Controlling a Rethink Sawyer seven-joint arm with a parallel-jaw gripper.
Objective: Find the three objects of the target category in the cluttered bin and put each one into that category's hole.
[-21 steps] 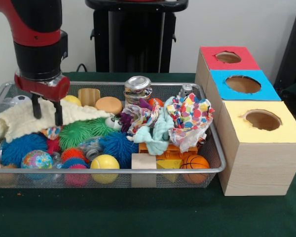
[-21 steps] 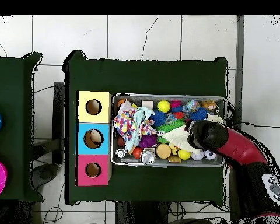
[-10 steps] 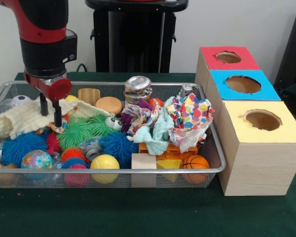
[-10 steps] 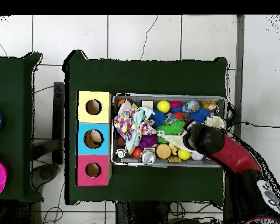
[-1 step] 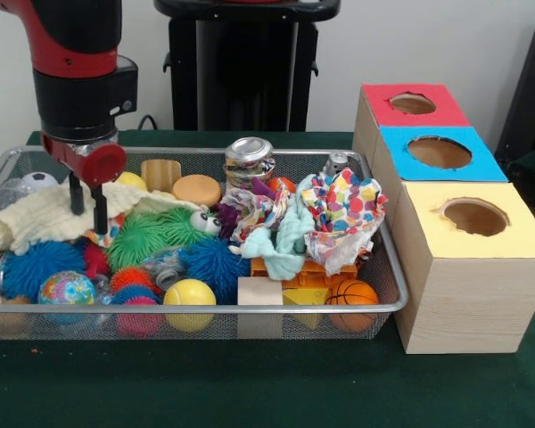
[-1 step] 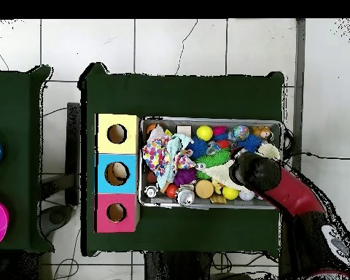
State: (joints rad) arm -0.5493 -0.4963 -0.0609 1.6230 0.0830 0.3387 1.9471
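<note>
On the green tabletop (image 5: 250,383), the mesh bin (image 5: 374,308) holds clutter; no writing is legible. The pincer (image 5: 86,201) stands with fingers parted, straddling the cream cloth (image 5: 45,218), which stretches sideways at the bin's end farthest from the boxes.

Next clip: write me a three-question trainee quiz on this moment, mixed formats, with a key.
1. True or false: the gripper is over the cream cloth at one end of the bin.
2. Which box is nearest the front camera? A red B blue C yellow
3. Fill in: the small basketball lies at the bin's end nearest the ___ box.

Key: 1 true; 2 C; 3 yellow.
</note>
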